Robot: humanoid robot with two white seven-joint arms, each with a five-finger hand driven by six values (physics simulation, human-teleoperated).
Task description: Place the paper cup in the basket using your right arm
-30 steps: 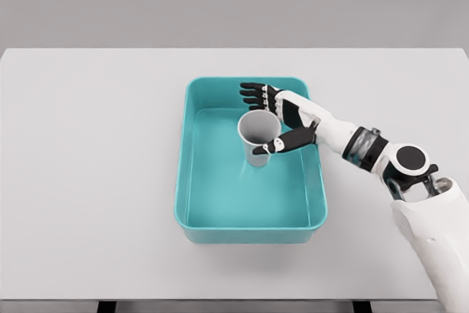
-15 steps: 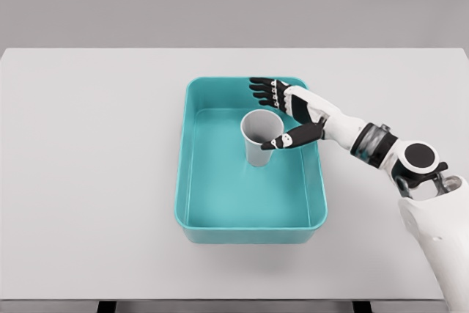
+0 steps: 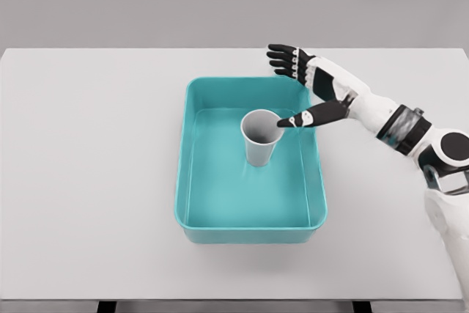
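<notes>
The paper cup (image 3: 259,137) stood upright, mouth up, on the floor of the basket (image 3: 192,181), just right of frame centre. The right hand (image 3: 311,89) lay up and right of it, fingers spread wide, holding nothing, thumb tip near the cup's rim.

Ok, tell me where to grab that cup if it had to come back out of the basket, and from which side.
Grip the paper cup around its side wall just below the rim, coming from the right, where the open right hand is. It stands upright, mouth up, in the teal basket, clear of the walls, so fingers can likely wrap it. Avoid squeezing the thin rim.
</notes>
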